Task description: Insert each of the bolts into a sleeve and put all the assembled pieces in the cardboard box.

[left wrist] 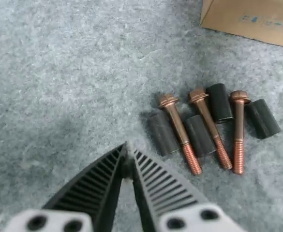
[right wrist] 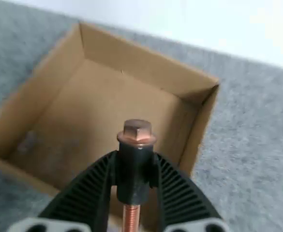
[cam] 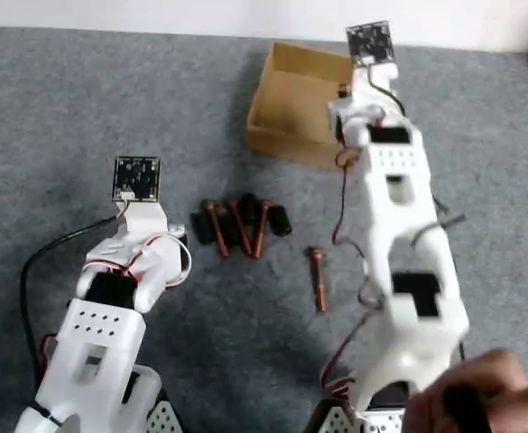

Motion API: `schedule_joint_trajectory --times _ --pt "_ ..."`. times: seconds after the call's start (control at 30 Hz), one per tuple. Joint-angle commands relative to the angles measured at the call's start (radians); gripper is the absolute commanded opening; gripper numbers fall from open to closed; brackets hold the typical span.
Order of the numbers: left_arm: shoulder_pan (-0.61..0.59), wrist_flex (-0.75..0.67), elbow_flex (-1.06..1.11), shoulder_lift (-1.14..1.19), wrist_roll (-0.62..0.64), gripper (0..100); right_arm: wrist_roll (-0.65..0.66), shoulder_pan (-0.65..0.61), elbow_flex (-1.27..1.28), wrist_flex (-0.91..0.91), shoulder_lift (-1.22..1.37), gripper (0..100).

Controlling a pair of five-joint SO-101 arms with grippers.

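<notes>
Grey, felt-like fabric covers the worktop (cam: pixel 83 99), and toward its far edge sits an open brown cardboard box (cam: pixel 277 144). The right hand (right wrist: pixel 136 159) hangs above the inside of the box, clenched around a short black cylindrical sleeve (right wrist: pixel 134 181) held upright. A copper-coloured hex-head bolt (right wrist: pixel 137 133) runs through that sleeve, its flanged head seated on the sleeve's upper end and its threaded shank showing below. In the high view the white right arm (cam: pixel 394 180) stretches from the near edge of the worktop to the box. The left hand (left wrist: pixel 129 157) is poised over the fabric, its two ribbed black fingers (left wrist: pixel 156 188) pressed together at the tips with nothing between them. Just ahead of it, between the two arms, lies a cluster of loose parts. Three copper-coloured bolts (left wrist: pixel 210 128) lie roughly parallel with their heads toward the box, mixed with four black sleeves (left wrist: pixel 163 134). One sleeve touches the bolt nearest the left hand, and another lies between that bolt and the middle one. A third sits up by the heads of the middle and outer bolts, and the fourth lies just beyond the outer bolt. A fourth loose bolt (cam: pixel 318 280) lies alone, apart from the cluster and nearer the right arm, its head also pointing away from the arms.
</notes>
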Motion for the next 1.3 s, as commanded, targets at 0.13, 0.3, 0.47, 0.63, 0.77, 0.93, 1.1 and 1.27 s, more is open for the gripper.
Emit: schedule_joint_trajectory --times 0.13,0.3,0.47,0.63,0.77,0.93,1.1,1.27 --pt "-0.001 -0.021 -0.031 -0.002 -0.009 1 0.006 0.027 -0.486 0.127 0.26 0.5" --pt "-0.001 -0.021 -0.031 -0.002 -0.009 1 0.006 0.025 -0.613 0.237 0.331 0.9" --pt "-0.001 -0.021 -0.031 -0.002 -0.009 1 0.012 0.027 -0.654 0.297 0.361 2.2" --pt "-0.001 -0.021 -0.031 -0.002 -0.009 1 0.012 0.028 -0.653 0.397 0.364 26.2" --pt "-0.001 -0.021 -0.031 -0.001 -0.009 1 0.011 0.028 -0.654 0.498 0.358 38.3" --pt "0.01 -0.04 -0.025 0.002 -0.009 1 0.006 0.027 -0.69 0.628 0.357 38.2" --pt "0.01 -0.043 -0.021 0.001 -0.009 1 0.005 0.008 -0.857 0.854 0.357 38.2" --pt "0.01 -0.043 -0.021 0.002 -0.009 1 -0.025 -0.047 -1.098 1.141 0.361 38.2"
